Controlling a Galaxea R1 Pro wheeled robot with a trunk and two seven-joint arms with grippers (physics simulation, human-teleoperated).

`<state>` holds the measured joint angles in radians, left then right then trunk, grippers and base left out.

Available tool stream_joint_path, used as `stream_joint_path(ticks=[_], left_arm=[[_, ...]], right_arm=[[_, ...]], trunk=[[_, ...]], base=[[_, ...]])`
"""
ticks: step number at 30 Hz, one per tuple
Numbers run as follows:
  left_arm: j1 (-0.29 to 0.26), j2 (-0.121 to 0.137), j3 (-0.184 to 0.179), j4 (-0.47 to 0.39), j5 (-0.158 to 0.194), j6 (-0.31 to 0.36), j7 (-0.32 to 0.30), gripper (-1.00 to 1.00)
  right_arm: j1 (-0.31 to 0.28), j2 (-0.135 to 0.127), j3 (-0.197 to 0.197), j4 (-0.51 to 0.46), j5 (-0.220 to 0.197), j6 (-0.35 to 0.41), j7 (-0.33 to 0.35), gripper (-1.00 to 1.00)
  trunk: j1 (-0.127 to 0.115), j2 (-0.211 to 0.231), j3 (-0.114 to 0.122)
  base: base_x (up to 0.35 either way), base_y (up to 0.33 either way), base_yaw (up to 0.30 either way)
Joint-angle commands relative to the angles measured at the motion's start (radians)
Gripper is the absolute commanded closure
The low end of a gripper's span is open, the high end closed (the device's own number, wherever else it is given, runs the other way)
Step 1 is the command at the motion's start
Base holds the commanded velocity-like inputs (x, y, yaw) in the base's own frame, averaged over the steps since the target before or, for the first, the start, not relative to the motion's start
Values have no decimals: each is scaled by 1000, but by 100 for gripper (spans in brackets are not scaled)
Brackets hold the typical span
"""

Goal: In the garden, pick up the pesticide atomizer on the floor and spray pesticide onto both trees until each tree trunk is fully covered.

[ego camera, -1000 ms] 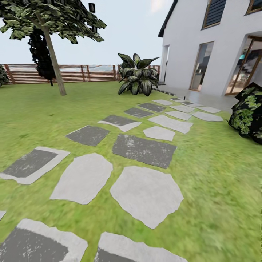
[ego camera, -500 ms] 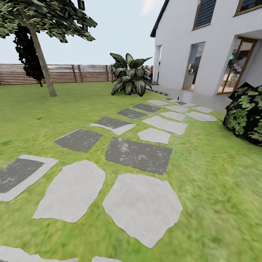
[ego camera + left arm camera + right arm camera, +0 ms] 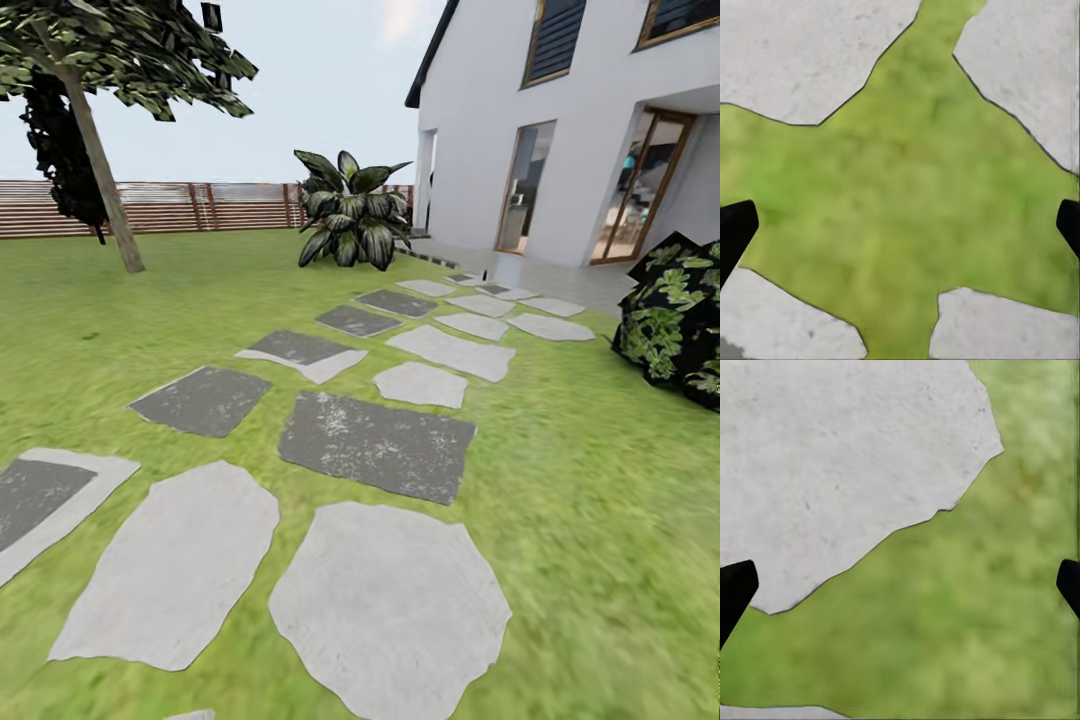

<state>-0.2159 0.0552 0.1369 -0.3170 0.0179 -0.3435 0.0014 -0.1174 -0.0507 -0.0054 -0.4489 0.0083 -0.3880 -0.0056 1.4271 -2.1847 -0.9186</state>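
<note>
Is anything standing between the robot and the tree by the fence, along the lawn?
Nothing visible does. The tree trunk rises from open grass in front of the wooden fence. The stone slabs lie flat, and the broad-leaved plant stands off to the side. Both grippers hang open over the ground, holding nothing.

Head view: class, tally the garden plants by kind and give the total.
tall tree with a bare trunk: 1
dark column-shaped tree behind it: 1
broad-leaved striped plant: 1
dark leafy bush at the right: 1
Total: 4
</note>
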Motion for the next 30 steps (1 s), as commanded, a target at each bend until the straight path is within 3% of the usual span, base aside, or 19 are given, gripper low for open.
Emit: stream_joint_path(ticks=[1, 8, 30], left_arm=[[0, 0, 1, 1, 2, -3, 0, -100], [0, 0, 1, 1, 1, -3, 0, -100], [0, 0, 0, 1, 1, -3, 0, -100]], right_arm=[[-1, 0, 0, 1, 1, -3, -1, -100], [-1, 0, 1, 1, 1, -3, -1, -100], [-1, -1, -1, 0, 1, -3, -1, -100]], trunk=[[0, 0, -1], [0, 0, -1], [0, 0, -1]], base=[[340, 0, -257], [340, 0, -136], [340, 0, -3]])
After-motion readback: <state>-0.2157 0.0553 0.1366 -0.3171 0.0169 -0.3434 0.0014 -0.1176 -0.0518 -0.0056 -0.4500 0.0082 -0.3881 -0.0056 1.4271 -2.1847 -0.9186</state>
